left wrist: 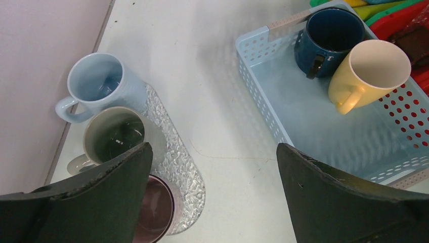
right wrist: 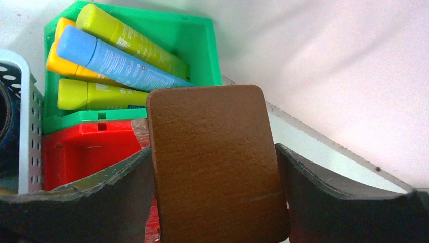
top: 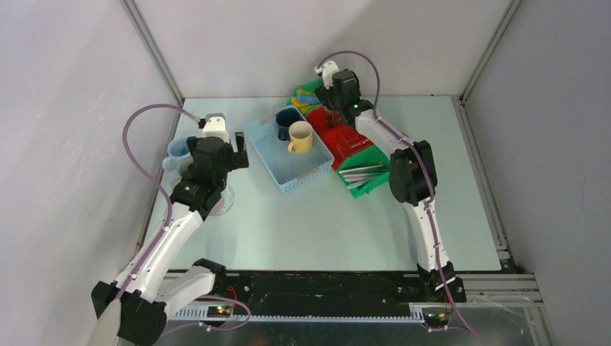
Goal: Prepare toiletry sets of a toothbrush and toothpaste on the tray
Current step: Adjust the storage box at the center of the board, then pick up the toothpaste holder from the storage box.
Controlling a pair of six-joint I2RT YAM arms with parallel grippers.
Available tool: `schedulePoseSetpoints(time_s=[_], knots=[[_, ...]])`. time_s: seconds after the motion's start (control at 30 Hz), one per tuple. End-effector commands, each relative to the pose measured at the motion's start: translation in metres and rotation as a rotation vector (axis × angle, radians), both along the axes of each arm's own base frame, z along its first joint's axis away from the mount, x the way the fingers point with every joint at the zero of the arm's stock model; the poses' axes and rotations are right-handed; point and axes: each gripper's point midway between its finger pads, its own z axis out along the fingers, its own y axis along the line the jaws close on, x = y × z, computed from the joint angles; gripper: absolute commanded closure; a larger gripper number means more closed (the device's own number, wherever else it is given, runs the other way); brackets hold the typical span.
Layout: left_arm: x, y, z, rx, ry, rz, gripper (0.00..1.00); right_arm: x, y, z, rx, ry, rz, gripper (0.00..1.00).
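1. Light blue basket (left wrist: 253, 86), far middle of the table (top: 302, 231): dark blue mug (left wrist: 329, 38) and cream mug (left wrist: 372, 71) sit side by side at its far end.
2. Green bin (right wrist: 197, 35) at the far edge holds piled tubes (right wrist: 116, 58) in blue, yellow-green and orange; red bin (right wrist: 86, 147) sits just nearer.
3. Right gripper (right wrist: 212, 152) is over the red bin. The brown tray (right wrist: 215, 192) fills its gap, both fingers apparently clamped on its edges.
4. Left gripper (left wrist: 213, 147) is spread wide, holding nothing.
5. Left wrist shows pale blue mug (left wrist: 101, 83), grey mug (left wrist: 116, 134) and pink mug (left wrist: 159, 210) lined up on a clear pebbled dish (left wrist: 179, 162) by the left edge.
6. Top view alone shows thin pale sticks (top: 364, 171) beside the right arm.
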Motion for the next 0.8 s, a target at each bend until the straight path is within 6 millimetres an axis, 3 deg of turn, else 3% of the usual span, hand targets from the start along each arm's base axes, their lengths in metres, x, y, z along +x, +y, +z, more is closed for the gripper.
schedulePoseSetpoints(time_s=[0.0,0.23,0.37,0.43,0.77], knots=[[0.001,0.0,0.011,-0.003,-0.05,-0.003,0.0,0.008,-0.037,0.03,-0.156,-0.131,-0.167,0.41],[0.0,0.001,0.012,-0.001,-0.056,0.007,0.0,0.004,-0.034,0.045,-0.144,-0.181,-0.185,0.68],[-0.001,0.003,0.013,-0.002,-0.063,0.013,0.0,-0.003,-0.025,0.06,-0.024,-0.17,-0.12,0.87],[-0.001,0.003,0.014,-0.003,-0.064,0.014,0.0,-0.008,-0.025,0.078,0.066,-0.174,-0.098,0.98],[-0.003,0.003,0.018,-0.019,-0.084,0.015,0.0,-0.026,-0.022,0.128,0.386,-0.138,-0.031,1.0]])
